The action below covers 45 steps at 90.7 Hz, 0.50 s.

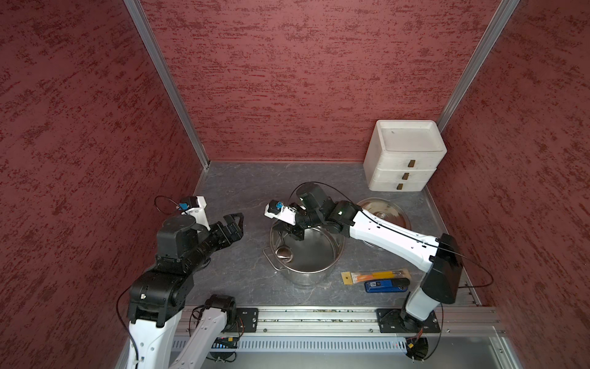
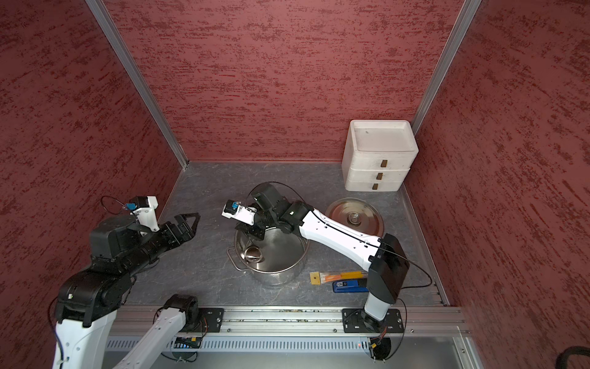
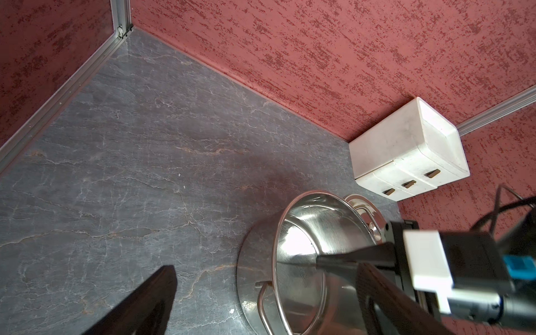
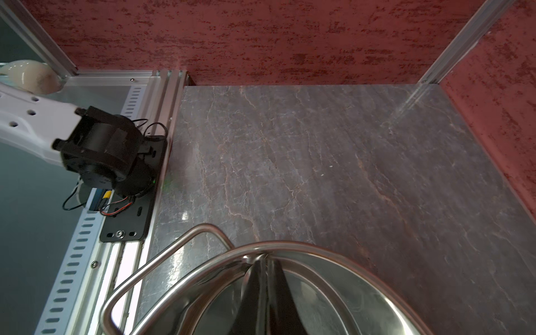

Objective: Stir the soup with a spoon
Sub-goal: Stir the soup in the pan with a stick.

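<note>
R gripper clamped on spoon handle over pot; bowl hangs inside (by wall nearest L arm). L gripper jaws wide, holding nothing, well apart from pot.

Honestly, nothing legible here. The blue-and-black gadget, near the front edge of the bench on the right side, has a small white sticker with dark marks, maybe a code, but it's too tiny to read. Same for the orange-and-yellow package just behind it.
</note>
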Motion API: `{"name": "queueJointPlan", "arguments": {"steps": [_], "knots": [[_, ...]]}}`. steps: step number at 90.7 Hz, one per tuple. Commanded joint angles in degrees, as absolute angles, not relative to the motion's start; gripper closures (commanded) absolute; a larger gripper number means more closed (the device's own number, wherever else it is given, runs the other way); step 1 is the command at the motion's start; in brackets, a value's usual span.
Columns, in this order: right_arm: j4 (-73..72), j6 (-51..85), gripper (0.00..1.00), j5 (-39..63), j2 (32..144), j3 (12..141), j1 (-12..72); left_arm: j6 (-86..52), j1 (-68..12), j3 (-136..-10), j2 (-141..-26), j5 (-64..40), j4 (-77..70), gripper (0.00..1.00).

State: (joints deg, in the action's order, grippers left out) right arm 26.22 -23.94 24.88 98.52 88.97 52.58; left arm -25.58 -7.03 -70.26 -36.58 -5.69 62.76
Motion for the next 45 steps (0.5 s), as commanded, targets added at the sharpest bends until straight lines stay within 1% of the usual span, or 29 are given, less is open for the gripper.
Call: {"name": "queueJointPlan", "arguments": {"steps": [1,19,45], "knots": [[23.9,-25.0,1.0,25.7,98.8,91.5,49.6,-23.4,-6.8,-71.2,-35.9,-8.5,61.6,0.0],[25.0,-24.5,1.0,25.0,94.7,87.5,44.0,-21.0,-6.8,-71.1,-36.4,-14.1,59.5,0.0],[27.8,-24.1,1.0,22.2,79.7,73.5,39.8,-15.8,-6.8,-70.4,-37.8,-19.2,56.1,0.0]]}}
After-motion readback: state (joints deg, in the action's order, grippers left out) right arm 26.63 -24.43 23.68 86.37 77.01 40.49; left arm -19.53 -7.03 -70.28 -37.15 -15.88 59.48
